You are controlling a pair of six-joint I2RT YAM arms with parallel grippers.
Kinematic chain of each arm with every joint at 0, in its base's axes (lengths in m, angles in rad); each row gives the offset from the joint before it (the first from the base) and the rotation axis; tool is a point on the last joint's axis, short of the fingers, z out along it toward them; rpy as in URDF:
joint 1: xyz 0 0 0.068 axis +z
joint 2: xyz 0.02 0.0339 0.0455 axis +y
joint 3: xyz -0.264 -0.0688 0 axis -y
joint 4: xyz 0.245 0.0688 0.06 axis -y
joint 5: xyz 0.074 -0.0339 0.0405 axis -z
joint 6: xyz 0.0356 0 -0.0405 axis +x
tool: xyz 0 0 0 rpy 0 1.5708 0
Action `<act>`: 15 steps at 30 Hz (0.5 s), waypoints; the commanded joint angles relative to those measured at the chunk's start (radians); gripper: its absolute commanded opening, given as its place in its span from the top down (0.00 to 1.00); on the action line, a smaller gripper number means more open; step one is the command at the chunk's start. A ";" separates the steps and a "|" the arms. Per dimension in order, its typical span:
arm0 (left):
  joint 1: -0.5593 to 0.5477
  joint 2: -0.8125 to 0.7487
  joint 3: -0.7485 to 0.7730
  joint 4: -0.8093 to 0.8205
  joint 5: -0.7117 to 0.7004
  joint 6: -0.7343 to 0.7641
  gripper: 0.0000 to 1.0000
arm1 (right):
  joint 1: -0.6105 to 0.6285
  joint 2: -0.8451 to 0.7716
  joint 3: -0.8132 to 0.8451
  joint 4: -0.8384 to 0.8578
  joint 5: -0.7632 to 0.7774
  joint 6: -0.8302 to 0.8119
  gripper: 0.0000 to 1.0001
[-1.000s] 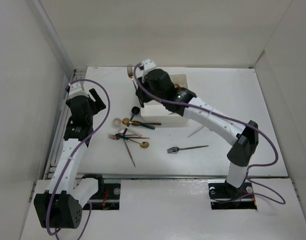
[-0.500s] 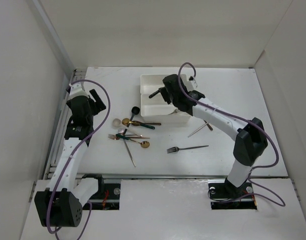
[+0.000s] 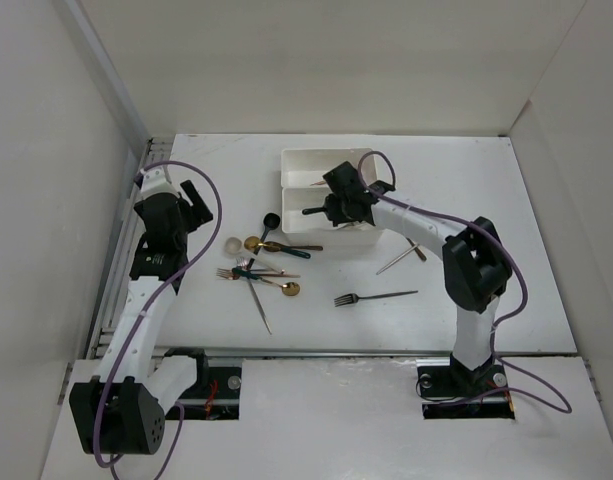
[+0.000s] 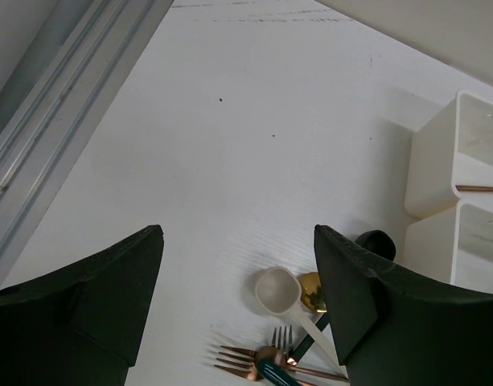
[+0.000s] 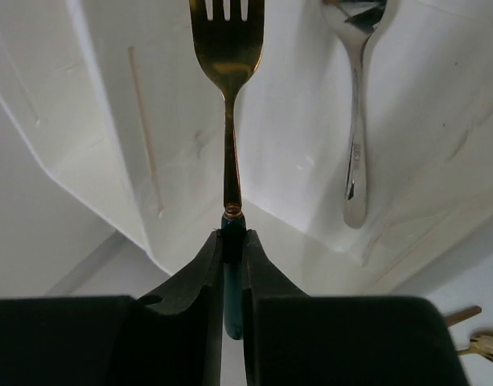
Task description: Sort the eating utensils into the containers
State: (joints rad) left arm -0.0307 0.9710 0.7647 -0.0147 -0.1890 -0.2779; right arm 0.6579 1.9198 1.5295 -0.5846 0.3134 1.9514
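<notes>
Top external view shows what is new: the right arm (image 3: pixel 426 225) has swung back from the far left side of the trays (image 3: pixel 326 151). Now the right gripper (image 3: pixel 316 210) hangs over them. A moment ago the arm hid most of the trays, and now both show. The left arm (image 3: pixel 146 290) has not moved at all. I think this means the fork is about to be put away, so one more piece is nearly sorted.

The right gripper's fingers (image 5: pixel 194 277) are closed tight on the fork (image 5: pixel 227 48). They pinch the dark teal end of its handle. The gold head sticks out in front of them, over the white inside of a tray. The fork is up in the air, not lying down yet. A silver utensil (image 5: pixel 356 137) already lies in the tray just beside it. I cannot tell for sure which of the two trays the fork is over.

The left gripper (image 4: pixel 238 233) is wide open with nothing in it. It hangs over the table (image 4: pixel 230 104), near the pile of forks and spoons (image 3: pixel 261 265) that wait to be sorted. A lone fork (image 3: pixel 374 297) lies apart on the right side.
</notes>
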 commanded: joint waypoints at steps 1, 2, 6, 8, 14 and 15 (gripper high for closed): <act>0.005 -0.028 -0.005 0.030 -0.010 0.009 0.28 | -0.013 0.008 0.057 -0.041 -0.046 0.087 0.96; 0.005 -0.028 -0.005 0.015 -0.010 -0.004 0.28 | -0.014 0.008 0.057 -0.041 -0.056 0.087 0.90; -0.005 -0.019 -0.005 -0.044 0.054 -0.075 0.32 | -0.014 -0.019 0.047 -0.021 -0.068 0.055 0.55; -0.015 -0.018 -0.005 -0.065 0.103 -0.098 0.33 | 0.009 -0.039 0.061 -0.011 0.005 -0.027 0.47; -0.025 0.017 -0.005 -0.119 0.166 -0.168 0.34 | 0.054 -0.091 0.153 0.090 0.205 -0.659 0.29; -0.025 0.017 -0.005 -0.119 0.175 -0.168 0.35 | 0.063 -0.103 0.135 0.185 0.103 -0.847 0.29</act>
State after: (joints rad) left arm -0.0486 0.9829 0.7631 -0.1120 -0.0681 -0.3985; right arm 0.6945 1.9144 1.6157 -0.5678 0.4091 1.5936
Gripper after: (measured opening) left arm 0.651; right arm 0.711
